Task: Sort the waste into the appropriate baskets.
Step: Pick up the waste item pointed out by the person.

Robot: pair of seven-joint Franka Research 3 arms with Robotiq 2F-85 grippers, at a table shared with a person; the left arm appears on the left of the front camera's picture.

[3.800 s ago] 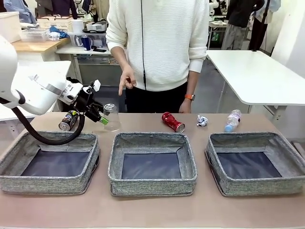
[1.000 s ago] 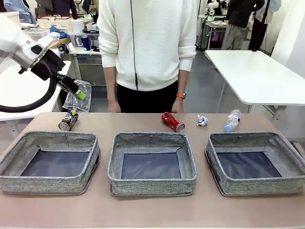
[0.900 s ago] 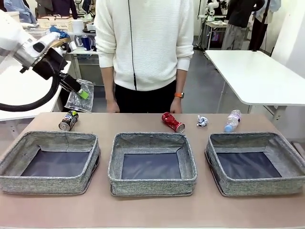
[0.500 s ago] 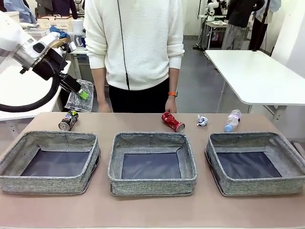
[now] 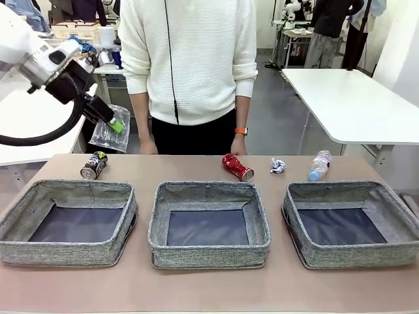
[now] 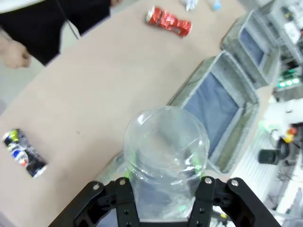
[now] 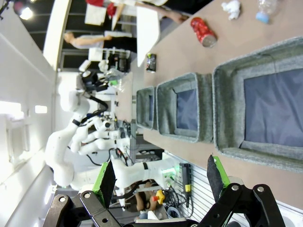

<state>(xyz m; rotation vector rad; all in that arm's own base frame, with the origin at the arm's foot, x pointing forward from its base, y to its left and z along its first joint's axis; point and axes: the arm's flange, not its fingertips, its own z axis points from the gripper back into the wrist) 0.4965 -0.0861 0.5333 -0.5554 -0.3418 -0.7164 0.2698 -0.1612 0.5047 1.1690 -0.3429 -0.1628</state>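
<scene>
Front view is showing the left hand clamping the cup high over the far-left corner of the bench, with the cup hanging down at a tilt from the green pads. Left wrist view is showing it lying lengthwise between the fingers, its long axis running out along them (which end is the mouth I cannot tell through the clear plastic). The baskets are lying below the cup and nearer the robot. The left basket is sitting closest, the middle basket further right, and the right basket well apart. So the left arm is the one placed to carry the cup down and inward. All three baskets are standing empty. The dark can, red can, paper wad and bottle are waiting on the bench behind the baskets. The right hand is hanging open, holding nothing.
</scene>
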